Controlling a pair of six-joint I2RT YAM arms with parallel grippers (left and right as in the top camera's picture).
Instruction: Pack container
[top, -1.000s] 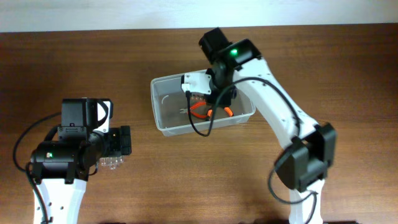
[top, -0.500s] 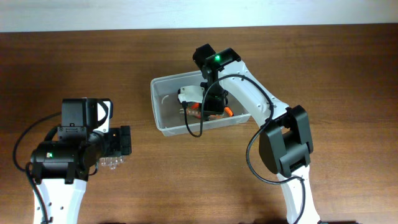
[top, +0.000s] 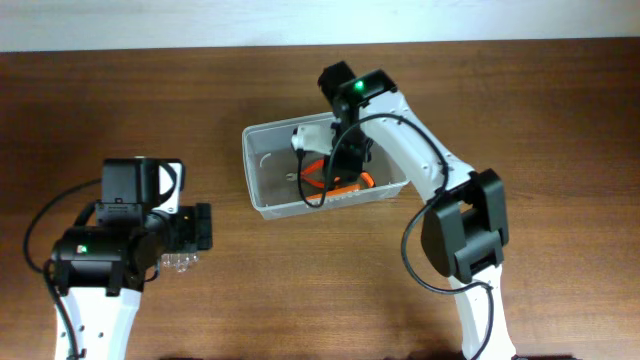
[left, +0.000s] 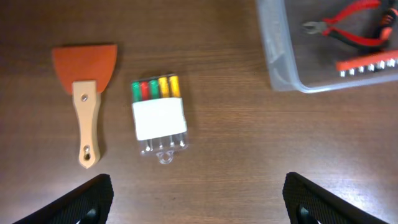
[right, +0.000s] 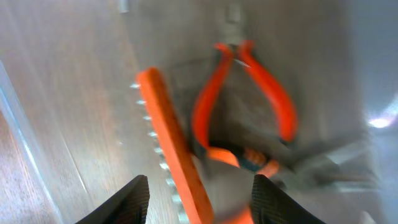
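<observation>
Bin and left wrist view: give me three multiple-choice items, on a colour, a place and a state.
1. The pliers in the bin have handles: A blue; B red-orange; C green.
2. The scraper lies: A in the bin; B on the table beside the small pack; C on the pliers.
3. The right tool is: A shut on the pliers; B shut on the scraper; C open over the bin.
1 B: both wrist views show red-orange grips. 2 B: it lies on bare wood outside the bin. 3 C: its fingers stand apart, gripping nothing.
</observation>
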